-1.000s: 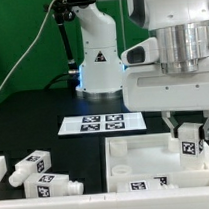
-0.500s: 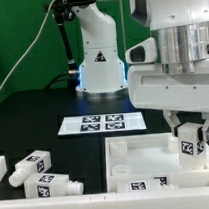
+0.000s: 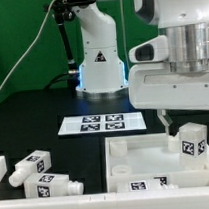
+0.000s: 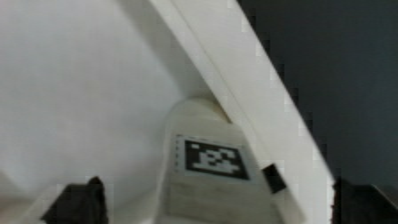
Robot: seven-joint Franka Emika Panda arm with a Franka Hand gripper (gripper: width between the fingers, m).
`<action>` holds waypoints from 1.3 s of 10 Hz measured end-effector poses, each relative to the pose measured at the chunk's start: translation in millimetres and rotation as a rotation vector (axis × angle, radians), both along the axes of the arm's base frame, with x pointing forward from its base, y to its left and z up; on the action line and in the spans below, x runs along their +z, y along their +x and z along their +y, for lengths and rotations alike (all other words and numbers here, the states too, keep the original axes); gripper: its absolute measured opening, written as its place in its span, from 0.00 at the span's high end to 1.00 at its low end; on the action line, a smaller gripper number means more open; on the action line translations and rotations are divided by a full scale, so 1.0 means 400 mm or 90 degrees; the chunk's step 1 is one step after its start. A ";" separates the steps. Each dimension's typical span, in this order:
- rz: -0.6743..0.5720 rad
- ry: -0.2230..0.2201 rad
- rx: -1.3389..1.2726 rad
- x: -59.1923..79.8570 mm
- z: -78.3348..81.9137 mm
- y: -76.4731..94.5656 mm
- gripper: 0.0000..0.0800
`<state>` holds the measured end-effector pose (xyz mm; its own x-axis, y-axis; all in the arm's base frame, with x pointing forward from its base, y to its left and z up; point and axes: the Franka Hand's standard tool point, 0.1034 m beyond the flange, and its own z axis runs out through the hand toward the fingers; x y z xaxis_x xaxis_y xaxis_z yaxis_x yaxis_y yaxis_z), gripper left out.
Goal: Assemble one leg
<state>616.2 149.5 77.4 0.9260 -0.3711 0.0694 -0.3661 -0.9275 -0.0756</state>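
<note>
Exterior view: black table [image 3: 33,109], green backdrop [image 3: 18,38], pincer [image 3: 186,121] spread above leg [image 3: 193,140]

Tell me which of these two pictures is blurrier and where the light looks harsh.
The wrist view is the softer one: the leg and its tag look smeared, and the gripper fingertips are dark blobs. The exterior view is sharper, the marker board tags readable, though the arm's white housing close to the camera is bright and slightly washed out against the dark table.
</note>
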 end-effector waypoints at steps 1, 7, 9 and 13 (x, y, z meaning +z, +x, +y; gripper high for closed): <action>-0.002 -0.005 0.043 -0.001 -0.001 0.000 0.19; -0.023 -0.045 0.417 0.011 -0.003 0.005 0.19; -0.024 -0.062 0.541 0.011 -0.012 0.006 0.19; -0.025 -0.079 0.656 0.009 -0.028 0.008 0.35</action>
